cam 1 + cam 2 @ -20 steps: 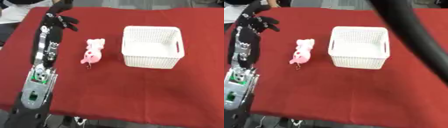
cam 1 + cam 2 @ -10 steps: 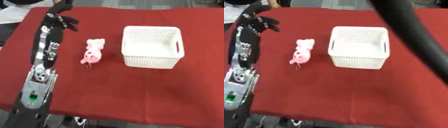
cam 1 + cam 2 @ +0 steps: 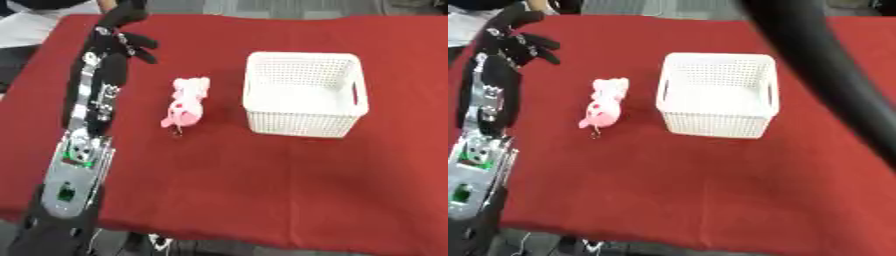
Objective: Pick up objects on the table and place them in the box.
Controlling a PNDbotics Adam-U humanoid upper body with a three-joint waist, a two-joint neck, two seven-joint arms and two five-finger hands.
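Inspection found the left robot hand [image 3: 118, 37] at upper left, fingers spread and empty, apparently staged to reach. A small pink plush toy [image 3: 185, 106] lay mid-frame on the red-clothed tabletop [image 3: 262, 180], left of the empty white plastic lattice basket [image 3: 304, 93].

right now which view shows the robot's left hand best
The left eye view: the left hand sits well inside the frame over the red cloth, fingers spread, holding nothing. The right eye view shows the same hand pushed up into its top left corner, near the edge.
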